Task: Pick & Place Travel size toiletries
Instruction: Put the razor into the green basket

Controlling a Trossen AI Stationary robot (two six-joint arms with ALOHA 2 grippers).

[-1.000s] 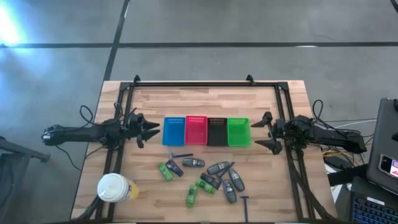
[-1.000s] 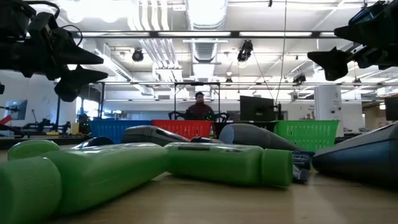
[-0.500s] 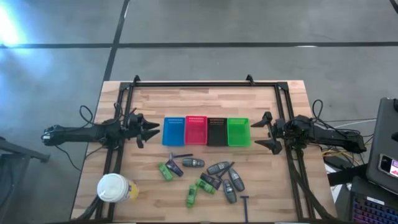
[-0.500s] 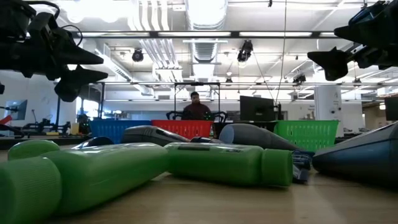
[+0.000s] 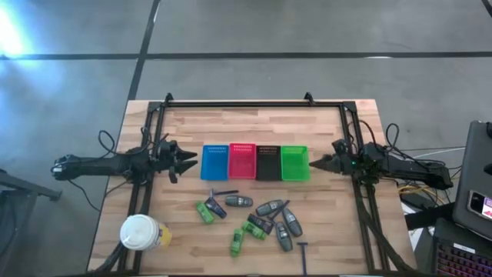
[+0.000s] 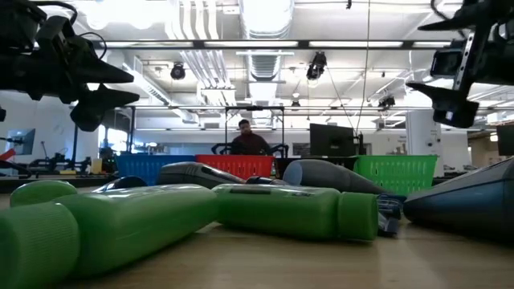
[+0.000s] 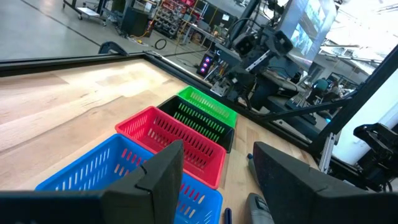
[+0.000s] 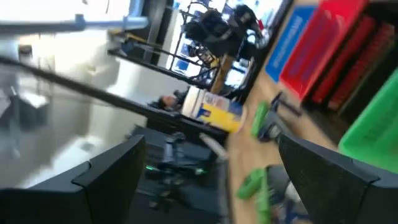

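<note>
Starting from scratch: my right end effector (image 5: 317,164) hangs open beside the green slotted basket (image 5: 294,162), and the small green, grey and dark travel toiletries (image 5: 254,219) lie below and inward on the wooden counter (image 5: 338,238). Best bet: swing over an outlying grey tube (image 5: 238,201), descend straight. Left end effector (image 5: 187,161), also open, waits by the blue slotted basket (image 5: 214,161).

A row of four baskets (image 5: 255,162) sits at frame centre in the high view. Below it the toiletries (image 5: 254,220) lie scattered, lower centre. A lidded cup (image 5: 139,231) stands at lower left. Arms flank the row, left gripper (image 5: 187,162) and right gripper (image 5: 317,164) beside its ends.
</note>
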